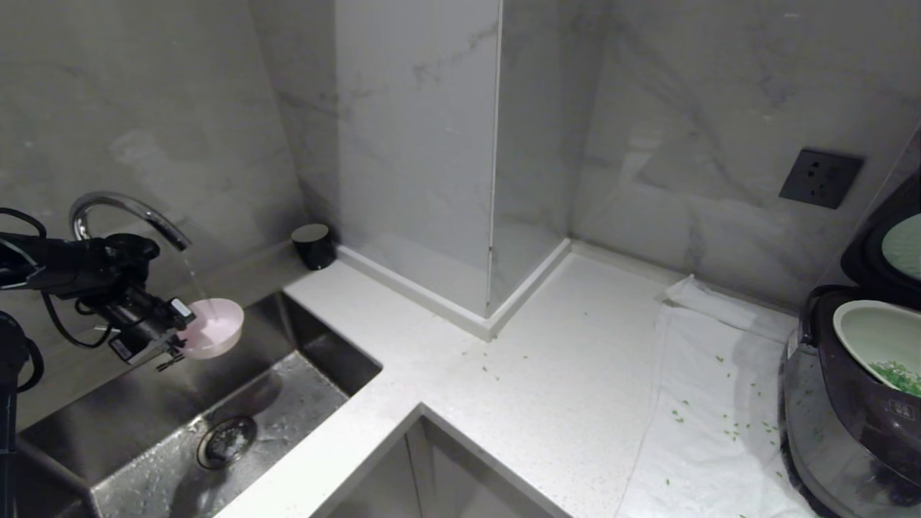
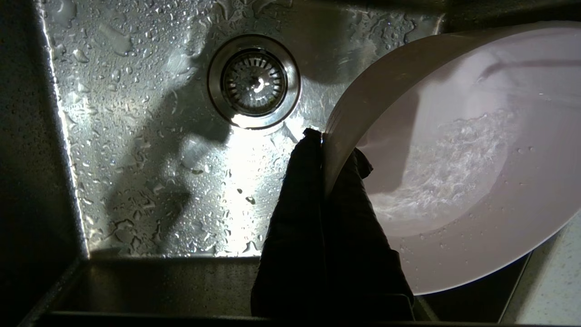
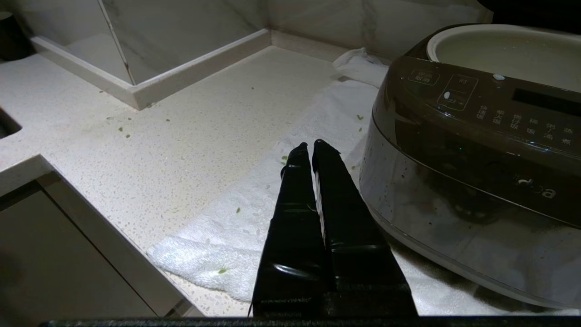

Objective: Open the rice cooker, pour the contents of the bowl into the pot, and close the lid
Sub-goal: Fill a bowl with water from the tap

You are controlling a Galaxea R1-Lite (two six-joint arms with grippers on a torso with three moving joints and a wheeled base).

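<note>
Marble-veined walls close in a pale speckled desk point(image 1: 547, 403) that wraps round a steel sink point(image 1: 144, 403) at the robot's left. Over that sink the left gripper point(image 1: 176, 338) holds the bowl point(image 1: 213, 329) by its rim, jaws pinched on the thin wall with one finger inside and one outside. The bowl is tipped under the curved tap point(image 1: 126, 208), and a thin stream of water runs into it and swirls across its pink inside. I see no green bits left in it.

Far across the desk, at the robot's right, the rice cooker point(image 1: 849, 410) stands on a white towel point(image 1: 709, 403) with the lid point(image 1: 888, 237) swung up. The pot point(image 1: 874, 338) shows its pale lining, with the contents of the bowl point(image 1: 898, 375) lying in a green heap inside. More green flecks are scattered over towel and desk. The right gripper point(image 3: 309, 144) hangs just beside the cooker's front, jaws pressed together and empty.

By my reckoning the pouring is done and the lid is what remains. The bowl looks light but rigid, and wet it will be slippery; a rim pinch could let it swivel, so it wants a firm hold and a level carry. The lid is stiff and hinged, best pushed down on its flat top near the front edge.
</note>
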